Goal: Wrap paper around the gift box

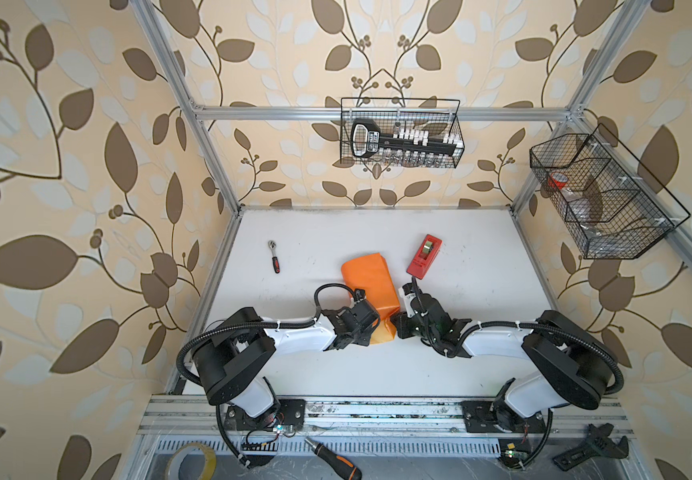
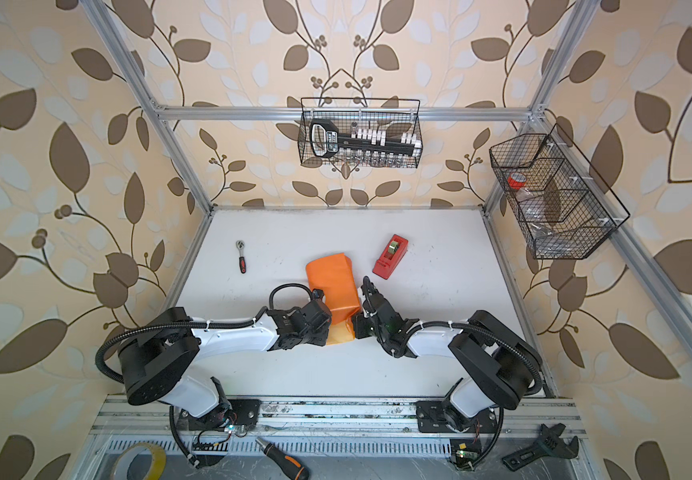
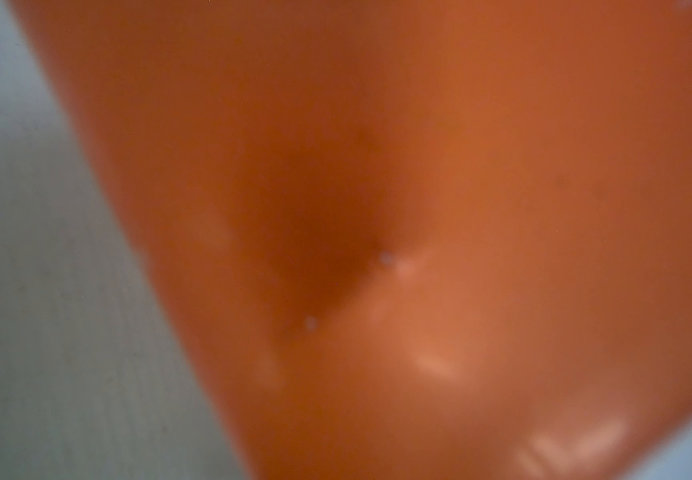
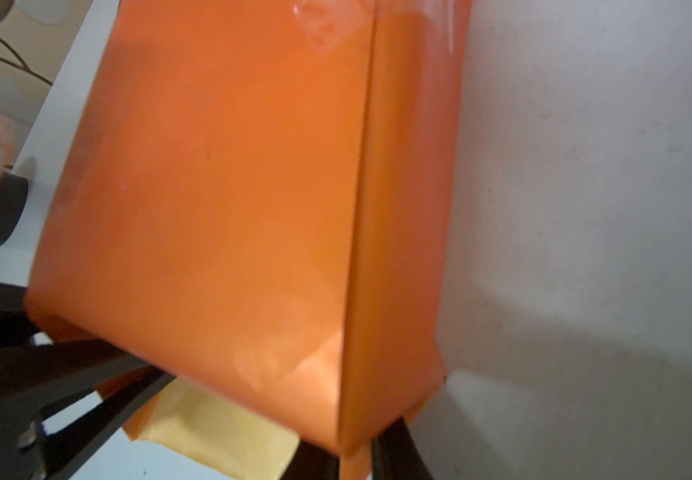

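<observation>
The gift box is hidden inside the paper [image 1: 367, 280], which is folded round it into a bright orange parcel [image 2: 331, 282] lying mid-table. A pale yellow flap [image 1: 380, 336] of the paper sticks out at the parcel's near end. My left gripper [image 1: 371, 330] sits at that near end; the left wrist view shows mostly blurred orange paper [image 3: 377, 208], and its jaws are hidden. My right gripper [image 4: 354, 455] is at the parcel's near right corner [image 2: 356, 320], with its dark fingers [image 4: 394, 453] shut on a strip of orange paper.
A red tape dispenser [image 1: 424, 256] lies just beyond the right gripper, and a ratchet [image 1: 274, 256] lies far left on the white table [image 1: 460, 353]. Wire baskets [image 1: 402, 133] [image 1: 602, 195] hang on the frame. A tape roll [image 1: 192, 461], screwdriver [image 1: 333, 457] and wrench [image 1: 589, 451] lie below the front rail.
</observation>
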Action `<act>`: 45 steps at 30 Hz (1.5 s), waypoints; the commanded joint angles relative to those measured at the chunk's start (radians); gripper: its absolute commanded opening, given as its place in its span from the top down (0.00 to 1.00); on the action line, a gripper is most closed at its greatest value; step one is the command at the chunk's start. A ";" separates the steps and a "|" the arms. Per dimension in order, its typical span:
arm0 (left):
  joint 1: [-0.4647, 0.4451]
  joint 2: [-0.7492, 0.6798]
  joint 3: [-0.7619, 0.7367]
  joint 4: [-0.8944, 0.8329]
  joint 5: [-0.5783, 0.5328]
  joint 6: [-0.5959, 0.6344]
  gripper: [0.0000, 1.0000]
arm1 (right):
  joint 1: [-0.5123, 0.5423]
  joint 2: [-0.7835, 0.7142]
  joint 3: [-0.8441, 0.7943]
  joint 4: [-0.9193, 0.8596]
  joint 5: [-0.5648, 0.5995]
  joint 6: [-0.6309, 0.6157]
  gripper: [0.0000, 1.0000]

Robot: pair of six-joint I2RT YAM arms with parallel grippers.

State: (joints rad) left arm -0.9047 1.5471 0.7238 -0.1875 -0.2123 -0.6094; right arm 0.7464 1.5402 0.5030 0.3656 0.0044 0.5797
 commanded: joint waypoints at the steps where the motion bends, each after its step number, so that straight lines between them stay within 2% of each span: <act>1: -0.009 -0.019 0.008 -0.007 -0.002 0.004 0.70 | 0.007 0.019 -0.023 0.049 0.019 0.014 0.84; 11: -0.008 -0.150 0.006 -0.045 0.001 0.016 0.44 | 0.007 0.057 -0.041 0.091 0.016 0.019 0.85; 17: -0.008 -0.269 0.000 -0.055 -0.044 0.104 0.27 | 0.008 0.059 -0.045 0.102 0.014 0.017 0.86; 20: -0.009 -0.324 -0.010 -0.010 -0.072 0.240 0.22 | 0.008 0.054 -0.050 0.108 0.012 0.018 0.86; 23: -0.008 -0.364 -0.045 0.113 -0.055 0.459 0.21 | 0.007 0.054 -0.056 0.117 0.012 0.019 0.86; 26: -0.008 -0.396 -0.098 0.259 -0.014 0.659 0.16 | 0.007 0.056 -0.063 0.127 0.007 0.019 0.86; 29: -0.008 -0.384 -0.130 0.382 0.043 0.840 0.12 | 0.005 0.065 -0.066 0.142 -0.001 0.023 0.86; 33: -0.007 -0.306 -0.125 0.462 0.081 1.034 0.09 | -0.003 0.080 -0.072 0.171 -0.022 0.038 0.86; 38: -0.005 -0.210 -0.114 0.549 0.100 1.188 0.06 | -0.010 0.080 -0.085 0.198 -0.032 0.051 0.86; 45: 0.001 -0.114 -0.066 0.585 0.063 1.273 0.05 | -0.013 0.075 -0.099 0.210 -0.034 0.060 0.87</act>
State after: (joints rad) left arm -0.9039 1.4193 0.6052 0.3210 -0.1463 0.5720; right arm 0.7380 1.6058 0.4278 0.5560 -0.0196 0.6285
